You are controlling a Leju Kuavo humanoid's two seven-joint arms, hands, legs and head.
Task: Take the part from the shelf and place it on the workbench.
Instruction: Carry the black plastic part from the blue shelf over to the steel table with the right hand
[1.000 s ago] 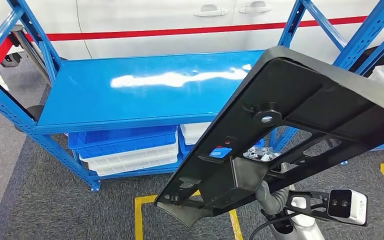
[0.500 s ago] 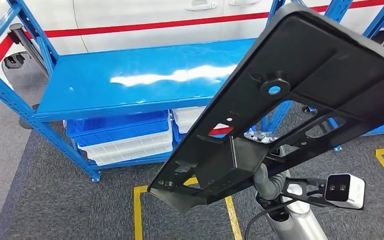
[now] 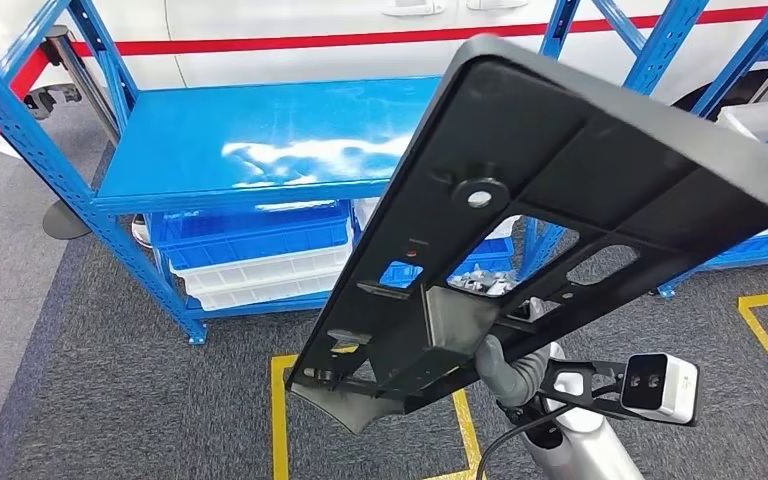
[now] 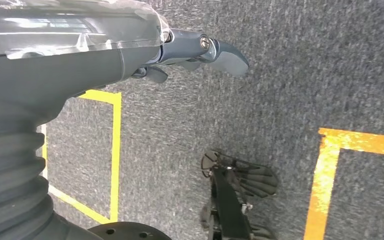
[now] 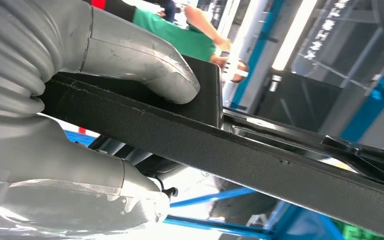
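The right hand [image 5: 80, 100] holds the big black plastic panel [image 3: 560, 220] by its near edge, thumb on one side, and lifts it up in front of the blue shelf [image 3: 260, 150]. The panel looks hard and stiff, long and wide, so it may tip or swing; a grip nearer its middle would be steadier. It hides most of that hand and part of the shelf. The left hand [image 4: 200, 50] hangs over the floor, holding nothing, fingers loose.
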